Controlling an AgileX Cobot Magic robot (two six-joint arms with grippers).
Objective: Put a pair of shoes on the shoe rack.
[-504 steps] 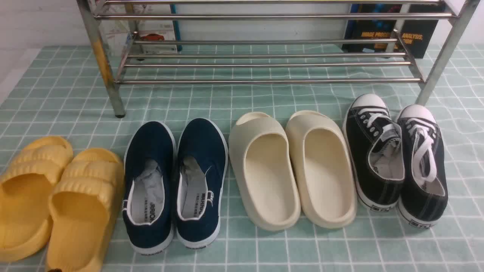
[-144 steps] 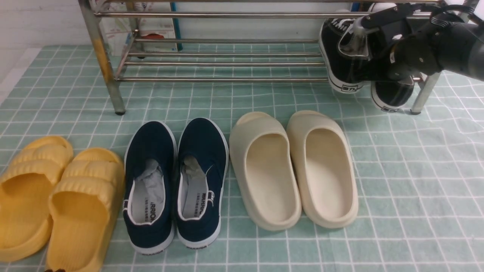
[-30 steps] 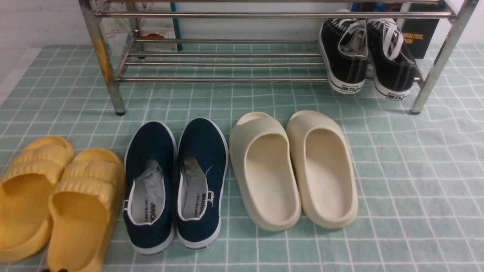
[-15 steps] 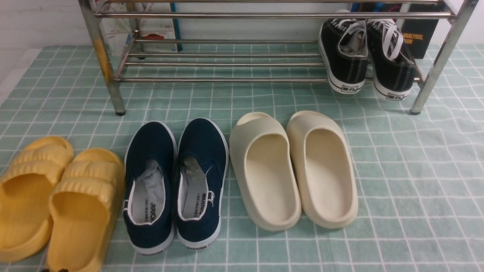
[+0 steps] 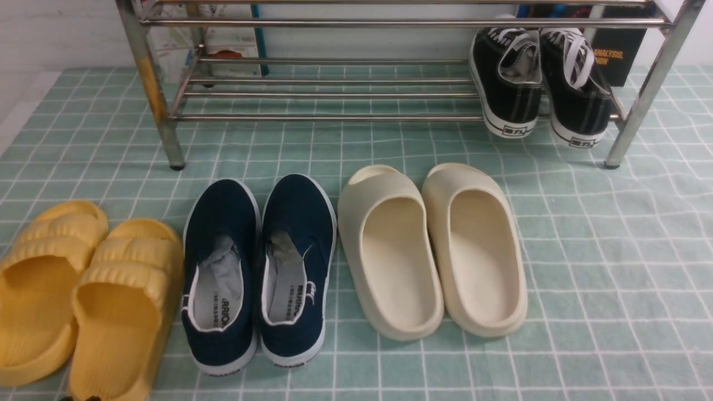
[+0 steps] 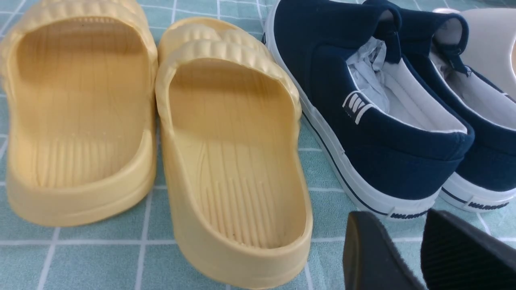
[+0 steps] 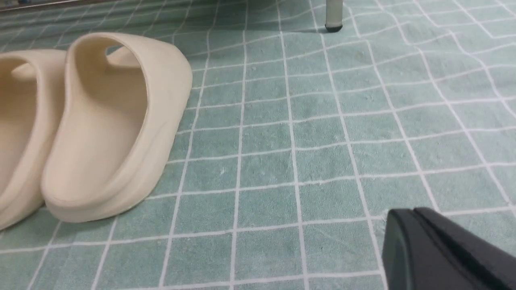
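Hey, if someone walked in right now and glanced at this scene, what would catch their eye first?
Probably the row of footwear on the green checked cloth: yellow slides at the left, navy slip-ons beside them, then cream slides. Next, the black sneakers sitting heels-out on the right end of the steel shoe rack behind.

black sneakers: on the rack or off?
On. Both black sneakers rest on the shoe rack at its right end, heels overhanging the front bar; nothing holds them.

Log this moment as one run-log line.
black canvas sneakers: on steel tube shoe rack, lower shelf, right end | left gripper: open, empty | right gripper: shut, empty
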